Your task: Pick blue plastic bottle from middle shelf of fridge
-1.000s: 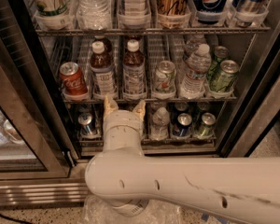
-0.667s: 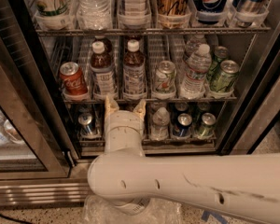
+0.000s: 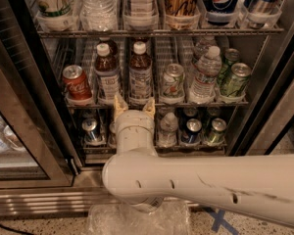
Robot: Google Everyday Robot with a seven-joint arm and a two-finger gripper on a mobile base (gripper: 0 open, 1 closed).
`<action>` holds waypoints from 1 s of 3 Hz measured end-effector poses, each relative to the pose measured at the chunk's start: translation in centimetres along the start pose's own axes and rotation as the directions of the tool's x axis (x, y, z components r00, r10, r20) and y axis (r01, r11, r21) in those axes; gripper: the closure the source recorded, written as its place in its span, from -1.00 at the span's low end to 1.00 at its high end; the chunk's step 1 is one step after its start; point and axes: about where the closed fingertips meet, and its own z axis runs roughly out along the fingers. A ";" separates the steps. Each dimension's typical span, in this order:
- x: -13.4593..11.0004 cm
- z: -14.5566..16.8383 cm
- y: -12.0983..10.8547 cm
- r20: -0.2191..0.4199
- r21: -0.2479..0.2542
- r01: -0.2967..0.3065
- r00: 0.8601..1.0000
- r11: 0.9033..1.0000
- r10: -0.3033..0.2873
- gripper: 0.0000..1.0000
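The blue plastic bottle (image 3: 140, 73), dark drink, white cap and bluish-grey label, stands upright on the middle shelf (image 3: 164, 53) of the fridge (image 3: 35, 84). Its twin with a whiter label (image 3: 107, 72) stands just to its left. My gripper (image 3: 134, 105) is open and empty at the shelf's front edge. Its two tan fingertips (image 3: 119, 103) point into the fridge, below and in front of the two brown bottles, touching neither. My white arm (image 3: 206, 185) crosses the bottom of the view.
On the middle shelf stand a red cola can (image 3: 77, 84) at left, a green-white can (image 3: 172, 81), a clear water bottle (image 3: 204, 76) and green cans (image 3: 233, 81) at right. Trays of drinks (image 3: 139, 6) sit above, cans (image 3: 192, 130) below. The glass door (image 3: 12, 146) stands open at left.
My gripper has edged slightly up and to the right towards the shelf's front edge. The bottles and cans have not moved.
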 end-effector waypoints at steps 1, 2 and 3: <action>-0.3 1.4 0.0 0.008 -0.018 0.007 1.000 1.000 -0.006 -0.36; -0.6 2.7 -0.1 0.014 -0.027 0.015 1.000 1.000 -0.015 -0.34; -0.9 3.9 -0.5 0.022 -0.028 0.028 0.999 0.999 -0.027 -0.32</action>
